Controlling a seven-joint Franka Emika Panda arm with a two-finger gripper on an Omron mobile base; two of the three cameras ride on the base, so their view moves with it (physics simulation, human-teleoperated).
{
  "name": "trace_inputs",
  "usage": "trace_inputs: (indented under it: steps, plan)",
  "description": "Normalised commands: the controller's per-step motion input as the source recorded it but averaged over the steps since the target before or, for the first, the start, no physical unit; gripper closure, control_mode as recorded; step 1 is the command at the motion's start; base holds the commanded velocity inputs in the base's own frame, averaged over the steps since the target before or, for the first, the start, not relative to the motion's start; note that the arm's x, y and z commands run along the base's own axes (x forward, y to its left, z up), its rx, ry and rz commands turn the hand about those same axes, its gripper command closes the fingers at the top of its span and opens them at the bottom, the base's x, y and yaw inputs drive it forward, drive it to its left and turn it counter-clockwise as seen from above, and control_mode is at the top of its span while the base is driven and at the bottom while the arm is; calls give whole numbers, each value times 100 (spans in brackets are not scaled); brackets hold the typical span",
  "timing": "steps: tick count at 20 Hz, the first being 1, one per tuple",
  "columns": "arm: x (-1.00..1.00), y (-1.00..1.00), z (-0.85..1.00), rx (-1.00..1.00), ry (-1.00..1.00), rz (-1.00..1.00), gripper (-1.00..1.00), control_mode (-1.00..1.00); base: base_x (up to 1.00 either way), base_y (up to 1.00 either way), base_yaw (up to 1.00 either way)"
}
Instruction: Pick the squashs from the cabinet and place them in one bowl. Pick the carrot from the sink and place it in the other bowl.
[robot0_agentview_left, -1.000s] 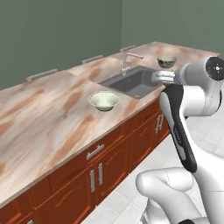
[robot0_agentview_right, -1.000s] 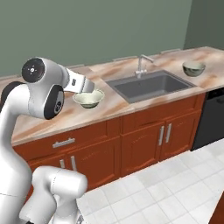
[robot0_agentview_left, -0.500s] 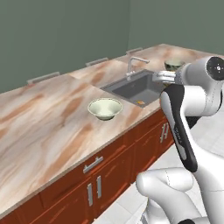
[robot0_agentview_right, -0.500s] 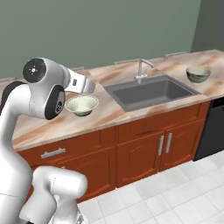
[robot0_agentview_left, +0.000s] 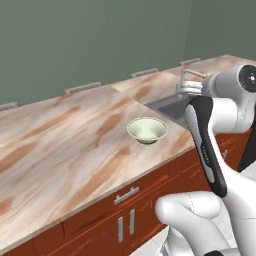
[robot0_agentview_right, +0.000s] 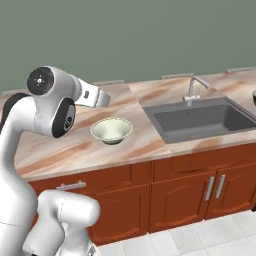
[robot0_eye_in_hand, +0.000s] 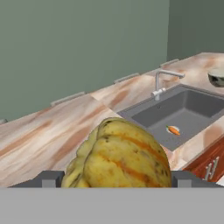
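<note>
In the hand view a squash (robot0_eye_in_hand: 120, 155), ribbed yellow with orange stripes and dark green patches, sits close to the lens between the two dark finger tips of the pincer (robot0_eye_in_hand: 114, 178), whose jaws stand wide and clamp it from either side. Beyond it the marbled worktop (robot0_eye_in_hand: 52, 127) runs to the green wall, and the dark grey sink (robot0_eye_in_hand: 181, 114) lies to the right with its slim silver tap (robot0_eye_in_hand: 161, 83) at the back edge. The carrot (robot0_eye_in_hand: 174, 130) lies on the sink floor, a small orange piece. At the far right edge the greyish bowl (robot0_eye_in_hand: 216, 77) stands on the worktop past the sink.

From the base views the pale green-cream bowl (robot0_agentview_right: 111, 130) stands empty on the worktop, left of the sink, near the front edge. The arm's hand is held up on the robot's side of that bowl
</note>
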Motion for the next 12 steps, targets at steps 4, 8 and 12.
trace_inputs:
  steps: [4,8,12]
  plan:
    - [0,0,0,0,0,0,100,100,64,-10,26]
    - [0,0,0,0,0,0,100,100,56,-12,20]
    - [0,0,0,0,0,0,100,100,42,-9,13]
